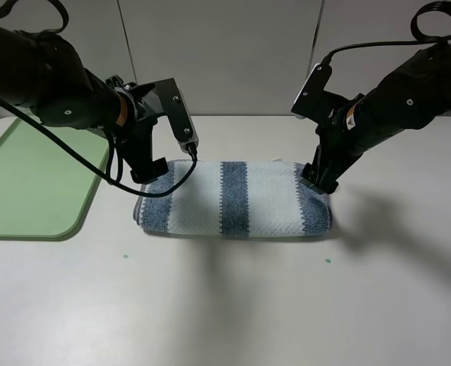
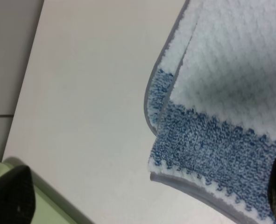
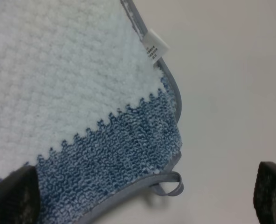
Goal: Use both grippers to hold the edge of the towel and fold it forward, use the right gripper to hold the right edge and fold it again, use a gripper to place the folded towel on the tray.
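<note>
Where towel (image 1: 236, 200) lies: folded on desk (image 1: 225, 305), near tray (image 1: 27, 183)
Left pincer (image 1: 149, 172): released, at left end
Right pincer (image 1: 319, 180): released, at right end

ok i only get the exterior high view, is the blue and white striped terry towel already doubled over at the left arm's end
observer: yes. The left wrist view shows two layers of the blue and white striped terry towel, with the upper grey hem set slightly in from the lower one.
operator: and anything on the corner under the right arm i should know about
observer: the right wrist view shows a thin grey fabric loop sticking out from that corner and lying on the pale table.
</note>
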Controlling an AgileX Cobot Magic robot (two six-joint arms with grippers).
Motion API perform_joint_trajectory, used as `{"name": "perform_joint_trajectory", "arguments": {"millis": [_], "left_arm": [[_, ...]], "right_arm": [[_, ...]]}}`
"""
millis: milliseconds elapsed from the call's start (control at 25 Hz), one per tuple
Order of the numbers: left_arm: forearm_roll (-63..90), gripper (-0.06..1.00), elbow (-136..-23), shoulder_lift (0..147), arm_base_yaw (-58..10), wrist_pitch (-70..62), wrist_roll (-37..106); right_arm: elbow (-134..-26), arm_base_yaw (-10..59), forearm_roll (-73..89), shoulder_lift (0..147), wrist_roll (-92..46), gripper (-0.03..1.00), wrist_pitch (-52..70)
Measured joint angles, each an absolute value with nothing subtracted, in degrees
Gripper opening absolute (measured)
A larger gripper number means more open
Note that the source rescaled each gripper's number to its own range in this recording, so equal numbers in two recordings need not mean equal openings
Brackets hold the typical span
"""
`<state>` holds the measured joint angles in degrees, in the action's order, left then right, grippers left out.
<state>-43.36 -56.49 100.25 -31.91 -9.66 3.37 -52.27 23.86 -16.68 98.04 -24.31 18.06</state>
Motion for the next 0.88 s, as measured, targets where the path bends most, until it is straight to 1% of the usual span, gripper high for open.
{"name": "perform_joint_trajectory", "arguments": {"millis": [440, 640, 880], "left_arm": [[-43.4, 1.00, -56.5, 99.0, -31.9, -11.6, 1.6], [-42.9, 1.00, -56.5, 93.0, -31.9, -16.0, -4.4], [-34.9, 1.00, -56.5, 83.4, -31.9, -24.1, -7.7]], "right_arm": [[-52.3, 23.9, -16.7, 98.0, -24.3, 1.00, 18.1], [-52.3, 23.9, -16.7, 98.0, -24.3, 1.00, 18.1], [-52.3, 23.9, -16.5, 98.0, -24.1, 1.00, 18.1]]}}
